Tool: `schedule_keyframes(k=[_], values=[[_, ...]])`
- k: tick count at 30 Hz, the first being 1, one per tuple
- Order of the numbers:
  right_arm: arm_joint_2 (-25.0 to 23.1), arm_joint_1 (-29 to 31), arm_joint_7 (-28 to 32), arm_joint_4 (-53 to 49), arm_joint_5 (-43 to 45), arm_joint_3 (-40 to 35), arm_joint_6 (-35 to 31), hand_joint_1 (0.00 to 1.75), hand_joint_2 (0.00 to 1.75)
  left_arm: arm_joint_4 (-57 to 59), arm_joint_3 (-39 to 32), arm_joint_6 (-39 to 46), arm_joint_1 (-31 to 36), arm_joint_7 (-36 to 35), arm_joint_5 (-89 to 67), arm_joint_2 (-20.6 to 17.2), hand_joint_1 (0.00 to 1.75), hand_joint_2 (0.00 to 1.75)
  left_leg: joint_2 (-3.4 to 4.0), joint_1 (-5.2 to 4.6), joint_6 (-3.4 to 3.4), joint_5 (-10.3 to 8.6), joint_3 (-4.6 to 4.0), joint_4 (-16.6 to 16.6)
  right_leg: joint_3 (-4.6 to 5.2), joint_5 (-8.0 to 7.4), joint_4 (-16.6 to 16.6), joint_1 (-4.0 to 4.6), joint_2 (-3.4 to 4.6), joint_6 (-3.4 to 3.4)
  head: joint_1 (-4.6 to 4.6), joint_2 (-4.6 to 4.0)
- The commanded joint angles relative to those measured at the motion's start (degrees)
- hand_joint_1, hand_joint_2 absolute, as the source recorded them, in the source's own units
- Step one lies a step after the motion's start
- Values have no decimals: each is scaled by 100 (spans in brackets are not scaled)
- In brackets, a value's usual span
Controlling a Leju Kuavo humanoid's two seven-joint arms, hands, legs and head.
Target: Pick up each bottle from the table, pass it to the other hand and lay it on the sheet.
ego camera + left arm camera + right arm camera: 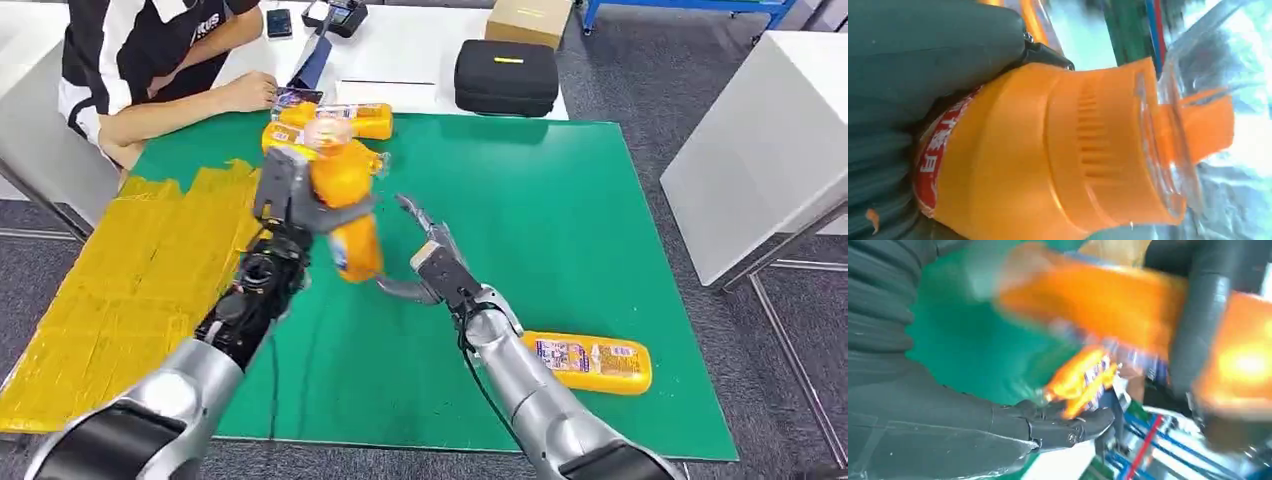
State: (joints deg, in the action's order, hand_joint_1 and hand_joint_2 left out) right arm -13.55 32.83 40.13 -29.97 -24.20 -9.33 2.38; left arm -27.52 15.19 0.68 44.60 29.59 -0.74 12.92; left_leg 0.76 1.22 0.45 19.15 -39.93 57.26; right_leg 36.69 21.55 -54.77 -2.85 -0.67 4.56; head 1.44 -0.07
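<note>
Left hand (300,195): fingers clenched around orange plastic bottle (350,215), held at 11 o'clock.
Right hand (432,262): fingers released, empty.
Risk: a loose grip during carry could drop the bottle short of the yellow sheet (120,290).

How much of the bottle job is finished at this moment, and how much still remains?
Nothing lies on the yellow sheet yet. The left hand holds one orange plastic bottle above the green mat, while the right hand is open beside it, so the handover looks done. Left to do: lay this bottle down, then the orange bottle near the front edge and the orange bottles at the back.
</note>
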Motion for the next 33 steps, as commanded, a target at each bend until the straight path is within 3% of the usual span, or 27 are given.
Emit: schedule_keyframes(k=[1,9,10,12,15,17,18,19,21,24,26,30,33], values=[[219,-63,-13,-457,-25,-258,-25,0,175,548,-155,23,398,-36,-68,-281,175,175,-9,3,5,10,19,5,-22,16,-4,4,-8,-26,-4,0],[230,-68,-60,-469,-184,-342,-241,0,175,584,-149,173,410,-79,-140,-262,175,175,-6,3,4,22,30,10,-37,23,-9,4,-6,-34,-4,0],[269,-86,-72,-502,-260,-398,-291,0,0,664,-298,173,406,-135,-87,-303,175,175,-7,3,4,19,27,9,-34,22,-8,4,-8,-33,-2,0],[338,-173,-112,-677,-371,-447,-446,0,0,783,-358,447,389,-114,-220,-429,175,175,-2,3,4,22,33,9,-37,23,-7,5,-3,-35,-2,0],[480,-550,-492,-1386,-729,-540,-847,0,0,887,52,2553,421,-131,-1396,-559,175,175,1,1,5,24,40,6,-43,24,-5,4,0,-35,-2,0],[624,-826,-909,-1867,-1129,-605,-1184,0,0,907,41,2786,423,-324,-1729,-669,175,175,-7,2,5,11,18,0,-24,14,1,3,-9,-23,-2,0],[730,-1052,-1065,-2232,-1258,-569,-1265,0,0,985,340,3566,446,-582,-2423,-769,175,175,-7,3,5,27,43,6,-48,29,-5,6,-5,-36,-2,0],[805,-1242,-1172,-2512,-1342,-515,-1371,0,0,1037,476,3821,439,-858,-2804,-843,175,175,-6,3,4,20,32,3,-35,22,-1,5,-5,-30,-2,0],[1014,-1596,-1358,-2976,-1472,-422,-1419,0,0,896,616,3932,334,-1501,-3776,-1095,175,175,-20,4,5,27,46,3,-55,34,-1,6,-19,-36,-4,0],[1226,-1904,-1765,-3282,-2053,-302,-2048,0,0,108,-746,3932,-186,-2262,-6773,-1138,175,175,-5,0,6,26,41,-1,-48,29,4,1,-6,-32,-2,0],[1372,-2161,-1824,-3539,-2106,-206,-2018,0,0,127,-985,3932,-257,-2579,-7721,-1193,175,175,-4,-2,4,15,19,-4,-28,18,5,0,-8,-21,-2,0],[1437,-2485,-1931,-3901,-2311,-16,-2072,0,0,1155,-246,3868,43,-3612,-8926,-1454,175,175,-11,0,-2,35,41,5,-46,37,-5,1,-11,-39,-2,0],[1437,-2488,-1932,-3907,-2315,-12,-2069,0,0,1161,-245,3880,37,-3616,-8926,-1465,175,175,-4,-1,-7,39,40,5,-37,36,-8,2,-2,-41,-4,0]])
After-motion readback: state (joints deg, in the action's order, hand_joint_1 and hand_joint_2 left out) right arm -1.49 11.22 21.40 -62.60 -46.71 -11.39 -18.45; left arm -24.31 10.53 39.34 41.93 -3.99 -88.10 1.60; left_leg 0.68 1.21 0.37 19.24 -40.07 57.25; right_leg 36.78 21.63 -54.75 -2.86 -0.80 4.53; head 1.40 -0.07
